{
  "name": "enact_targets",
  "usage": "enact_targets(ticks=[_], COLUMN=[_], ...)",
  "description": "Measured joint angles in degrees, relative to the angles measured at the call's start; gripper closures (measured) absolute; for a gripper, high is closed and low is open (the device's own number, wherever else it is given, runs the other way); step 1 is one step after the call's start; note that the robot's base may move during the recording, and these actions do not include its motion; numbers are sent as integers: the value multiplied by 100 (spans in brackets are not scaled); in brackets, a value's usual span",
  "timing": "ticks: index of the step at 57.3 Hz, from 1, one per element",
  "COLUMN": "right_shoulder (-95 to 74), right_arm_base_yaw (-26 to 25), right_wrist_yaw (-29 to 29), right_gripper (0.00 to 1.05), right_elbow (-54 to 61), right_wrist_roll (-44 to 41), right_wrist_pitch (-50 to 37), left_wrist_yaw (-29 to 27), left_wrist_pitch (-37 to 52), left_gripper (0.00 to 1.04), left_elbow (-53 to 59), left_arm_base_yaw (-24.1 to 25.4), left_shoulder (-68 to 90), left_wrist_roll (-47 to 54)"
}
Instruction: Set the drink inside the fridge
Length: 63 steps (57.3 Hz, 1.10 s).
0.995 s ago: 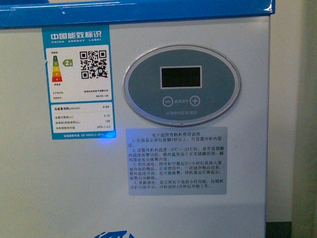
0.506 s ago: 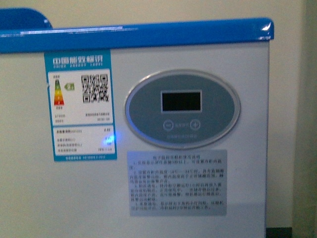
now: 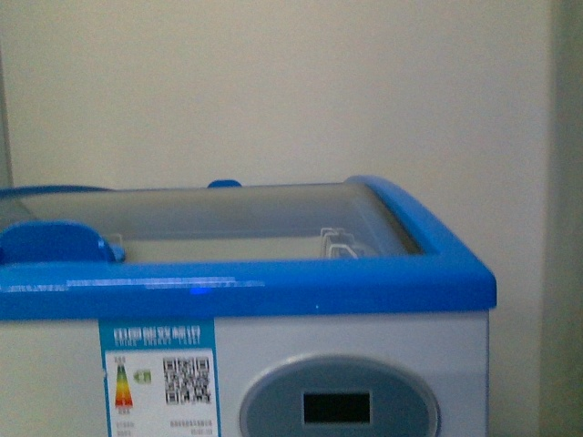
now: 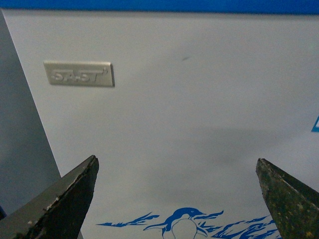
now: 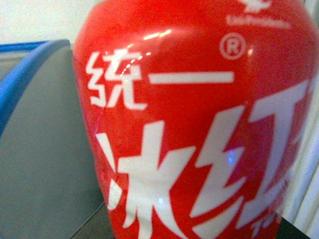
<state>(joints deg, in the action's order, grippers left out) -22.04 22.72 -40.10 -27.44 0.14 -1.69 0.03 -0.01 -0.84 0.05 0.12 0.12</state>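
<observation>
the left pincer (image 4: 175, 162) is spread wide and holds nothing, with the fridge (image 4: 174, 99) front wall straight ahead of it, probably left free so it can slide the glass lid (image 3: 228, 214). the drink (image 5: 199, 124) sits right up against the right pincer, likely carried there, but its fingers do not show, so i cannot tell the grip. the lid looks shut; under it only a wire basket (image 3: 342, 241) shows, contents unclear
</observation>
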Motion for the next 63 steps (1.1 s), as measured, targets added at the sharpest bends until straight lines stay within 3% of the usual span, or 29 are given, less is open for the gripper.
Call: enact_targets(ticks=[44,45,49,53,63], right_shoulder=[-2,-2,-2,-2,0], right_arm_base_yaw=[0,0,0,7,7], right_wrist_yaw=[2,2,-13,24,-20], right_gripper=[69,69,69,69,69], right_elbow=[-11,-11,-13,-11,-11], right_wrist_roll=[0,0,0,2,0], right_wrist_pitch=[-2,-2,-2,-2,-2], left_wrist_yaw=[44,160,1600,2717,3445], left_wrist_pitch=[-7,-44,-444,17,1307], left_gripper=[8,8,8,8,8], left_elbow=[-2,-15,-273,-507,-918], left_arm_base_yaw=[7,35,496,846,994], left_shoulder=[7,35,638,1777,3375], left_wrist_roll=[-7,-103,-822,-1305,-881])
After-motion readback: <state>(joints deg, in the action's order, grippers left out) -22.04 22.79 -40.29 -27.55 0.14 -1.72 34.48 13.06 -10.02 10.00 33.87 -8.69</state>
